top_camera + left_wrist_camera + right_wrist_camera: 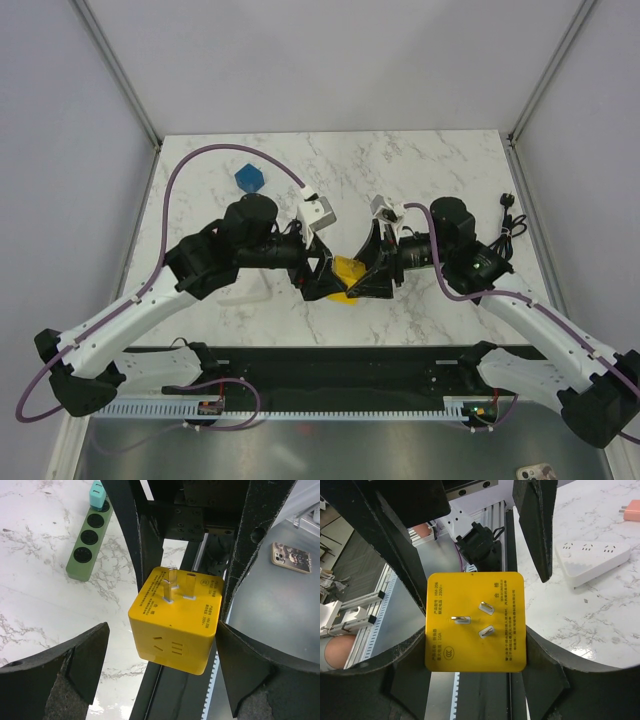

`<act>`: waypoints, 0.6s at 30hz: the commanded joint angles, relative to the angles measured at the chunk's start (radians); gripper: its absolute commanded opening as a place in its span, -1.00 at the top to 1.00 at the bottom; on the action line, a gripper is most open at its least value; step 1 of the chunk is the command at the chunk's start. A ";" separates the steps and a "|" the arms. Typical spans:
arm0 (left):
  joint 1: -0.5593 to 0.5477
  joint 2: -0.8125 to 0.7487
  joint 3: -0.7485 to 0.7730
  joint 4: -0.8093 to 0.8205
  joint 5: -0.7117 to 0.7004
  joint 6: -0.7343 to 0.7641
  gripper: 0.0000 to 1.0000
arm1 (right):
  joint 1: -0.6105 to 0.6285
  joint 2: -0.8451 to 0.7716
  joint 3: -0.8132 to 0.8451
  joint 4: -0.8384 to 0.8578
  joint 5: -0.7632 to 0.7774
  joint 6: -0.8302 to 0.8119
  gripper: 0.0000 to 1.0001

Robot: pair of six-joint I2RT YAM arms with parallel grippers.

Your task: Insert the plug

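**Yellow plug (pixel 476 622) clamped in the right gripper (pixel 476 640), left gripper (pixel 161 629) spread around it**

The plug hangs in the air between the two grippers, over the near half of the marble bench (pixel 430 170) and about midway between its left and right sides. The right gripper has closed on it: in the right wrist view both of its fingers (pixel 555 675) press against opposite sides of the yellow block. The face with the three metal prongs is turned toward that camera.

The left gripper comes at the plug from the left and stands wide open, holding nothing. In its own wrist view the block sits between its fingers (pixel 60 675). There is a clear gap on one side, and the other finger is right beside the block (whether it actually touches, I cannot tell). The prongs point toward the right gripper.

A dark green socket strip (pixel 87 540) lies flat on the bench, well apart from the plug. A teal adapter (pixel 97 494) sits in its far socket and three round sockets are free.

A white power strip (pixel 592 555) lies on the marble. A blue cube (pixel 248 178) rests far left, and a black plug with a cord (pixel 508 220) lies at the right edge.
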 commanded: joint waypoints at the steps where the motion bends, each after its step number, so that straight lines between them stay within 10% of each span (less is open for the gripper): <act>1: 0.003 -0.011 0.010 0.049 0.058 0.019 -0.86 | 0.008 -0.031 0.003 0.062 -0.075 -0.021 1.00; 18: 0.020 -0.025 -0.079 0.179 0.270 -0.139 -0.71 | 0.018 -0.069 -0.015 0.114 -0.081 0.040 1.00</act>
